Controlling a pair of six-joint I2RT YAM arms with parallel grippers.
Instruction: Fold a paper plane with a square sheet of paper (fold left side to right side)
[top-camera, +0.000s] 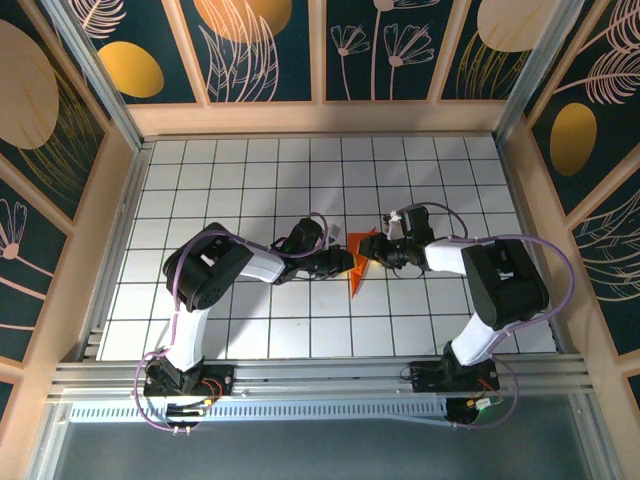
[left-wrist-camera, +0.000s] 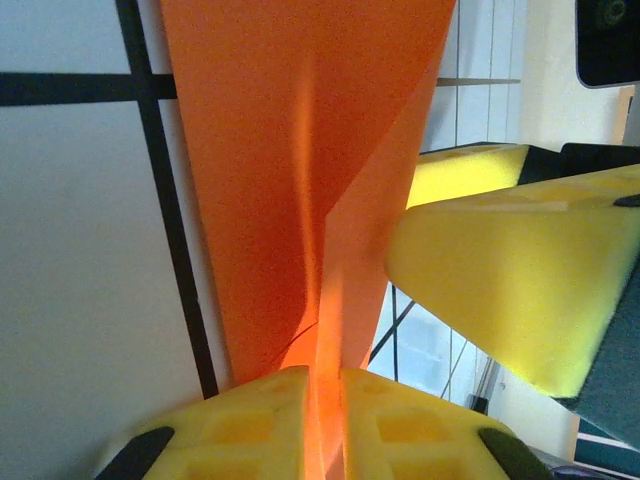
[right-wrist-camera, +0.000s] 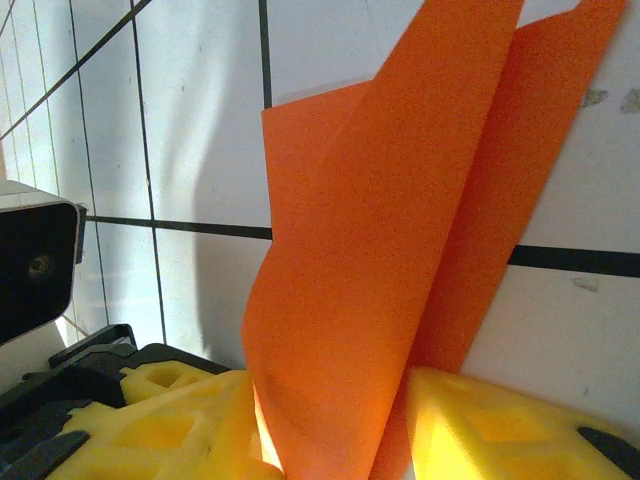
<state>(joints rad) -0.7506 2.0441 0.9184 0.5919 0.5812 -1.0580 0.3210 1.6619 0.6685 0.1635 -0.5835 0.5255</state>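
You have the creased orange paper sheet (top-camera: 357, 278) near the middle of the surface (top-camera: 250, 180), left gripper (left-wrist-camera: 322, 385) pinched onto it, right gripper (right-wrist-camera: 330, 385) half-parted around it, grip unclear.

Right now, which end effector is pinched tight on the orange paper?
The left end effector: its fingers press together on the orange paper. The right end effector has fingers apart around it.

Floral wall panels (top-camera: 260, 50) surround a white, seemingly tiled table (top-camera: 250, 170).
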